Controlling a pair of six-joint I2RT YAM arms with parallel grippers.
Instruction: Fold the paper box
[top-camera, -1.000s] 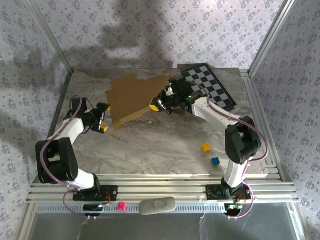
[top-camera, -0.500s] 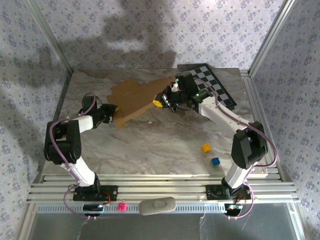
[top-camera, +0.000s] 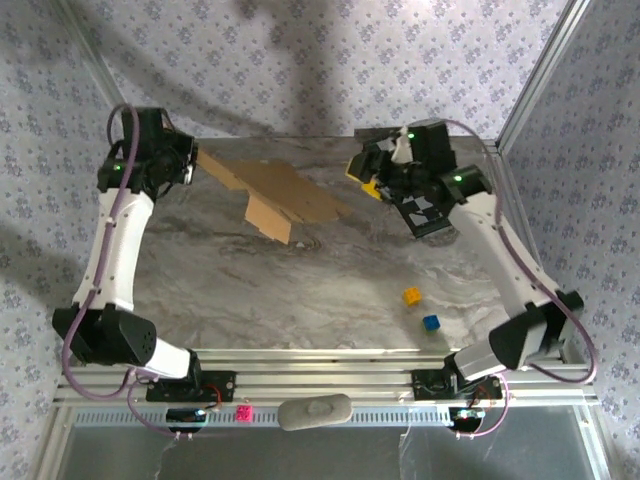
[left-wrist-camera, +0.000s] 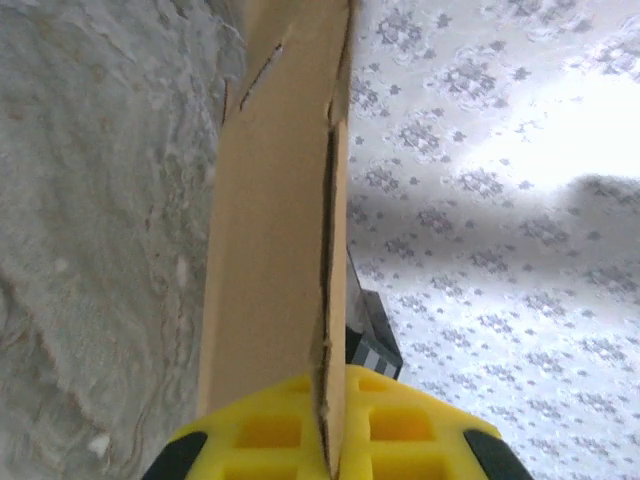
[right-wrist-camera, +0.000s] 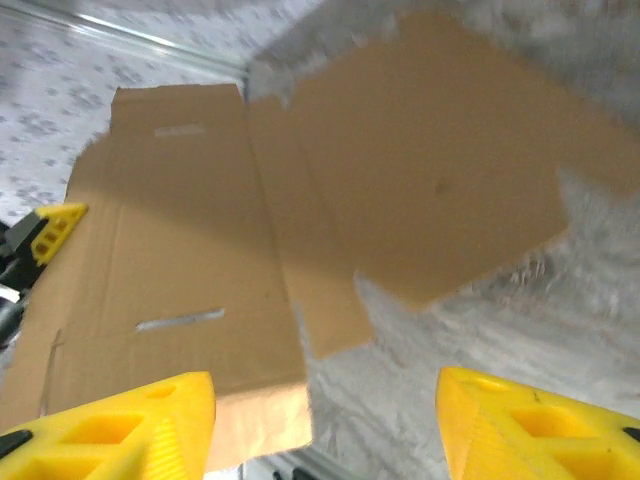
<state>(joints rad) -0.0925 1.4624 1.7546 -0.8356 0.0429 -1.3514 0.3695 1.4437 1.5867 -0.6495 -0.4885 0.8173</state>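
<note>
Brown cardboard, the paper box (top-camera: 285, 195), is still an unfolded creased sheet with flaps, lying across the far middle of the table (top-camera: 300, 290). Its left end is raised towards the far left corner.

The left gripper (top-camera: 190, 165) is clamped on that left edge. In the left wrist view the yellow fingers of the left gripper (left-wrist-camera: 328, 440) are pressed to both faces of the sheet (left-wrist-camera: 270, 250). Half a second ago this gripper sat low at the sheet's near left edge; it has since risen and moved back.

The right gripper (top-camera: 364, 176) has left the sheet's right edge, where it was before. It now hangs apart from the sheet, above the checkered board (top-camera: 432, 212) at the far right. Its fingers are spread wide in the right wrist view (right-wrist-camera: 325, 410), with the sheet (right-wrist-camera: 330, 190) below.

The yellow cube (top-camera: 411, 296) and blue cube (top-camera: 431, 323) are unmoved near the right front edge.
</note>
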